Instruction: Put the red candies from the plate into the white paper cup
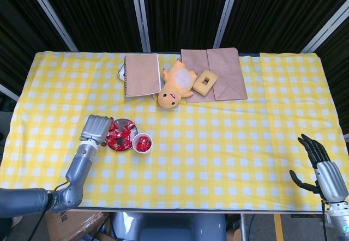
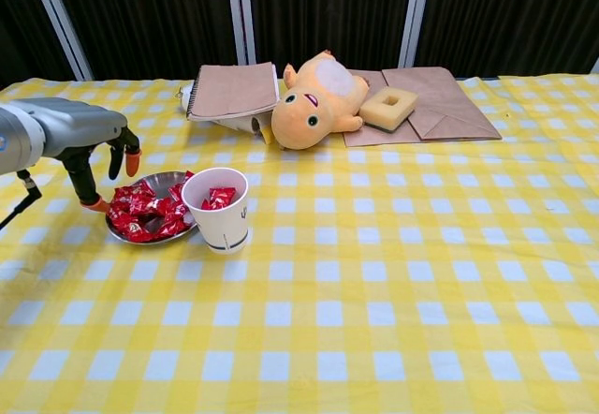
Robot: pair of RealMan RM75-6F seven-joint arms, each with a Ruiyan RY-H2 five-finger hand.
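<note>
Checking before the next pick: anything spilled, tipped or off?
Nothing spilled: the red candies lie on the plate or in the upright white paper cup. Only the plush toy lies on its back.

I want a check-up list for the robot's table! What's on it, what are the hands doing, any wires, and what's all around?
Surface: table under a yellow checked cloth, flat.
Job's things: plate piled with red candies; white cup beside it, with some candies already inside.
Clutter: notebook, plush toy, yellow foam block lying on brown paper bags, all at the far edge.
Hands: left hand over the plate's left edge, fingers pointing down, nothing seen held; right hand open at the table's right edge, empty.
Cables: thin black cable by the left arm.
Surroundings: dark curtains, metal poles behind.
</note>
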